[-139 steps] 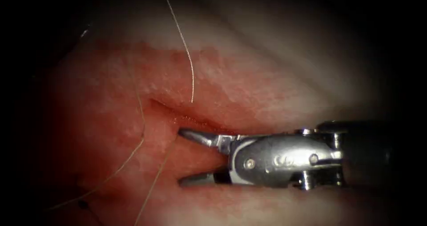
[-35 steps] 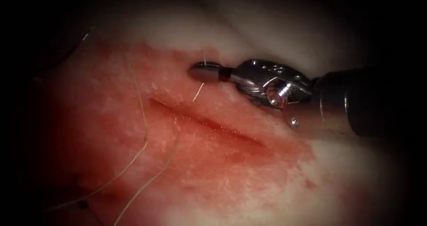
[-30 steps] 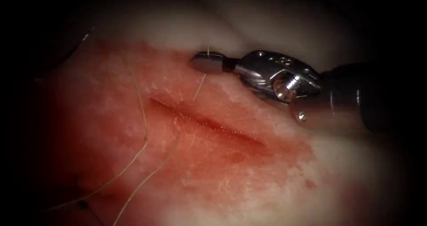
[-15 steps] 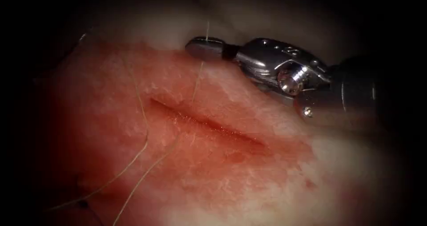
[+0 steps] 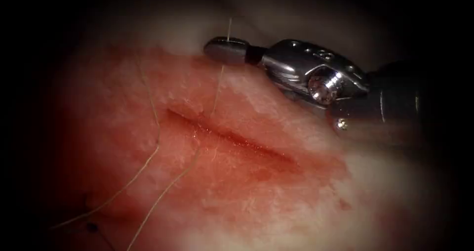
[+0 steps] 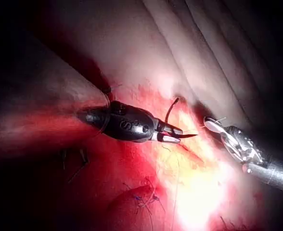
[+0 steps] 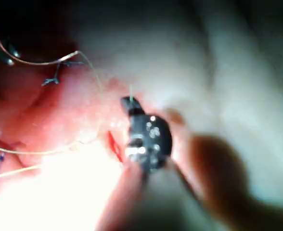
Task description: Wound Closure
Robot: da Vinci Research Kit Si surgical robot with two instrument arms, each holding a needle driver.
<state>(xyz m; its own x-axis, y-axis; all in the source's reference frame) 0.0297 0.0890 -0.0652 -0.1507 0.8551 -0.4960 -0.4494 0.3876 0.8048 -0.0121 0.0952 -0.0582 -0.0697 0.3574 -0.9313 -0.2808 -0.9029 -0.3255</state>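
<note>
the pink, wet slab of pork tissue [image 5: 237, 191] carries a dark red slit of a cut [image 5: 232, 140] running across it. above the cut's left end, the right arm's steel tool [image 5: 226, 49] is clamped on the fine pale thread [image 5: 217, 90], drawn taut down to the cut's edge. the left arm's dark tool [image 6: 173, 134] grips the thin curved needle [image 6: 173, 115] near its middle, clear of the tissue. a harder pull could tear the thread through the edge or snap it.
</note>
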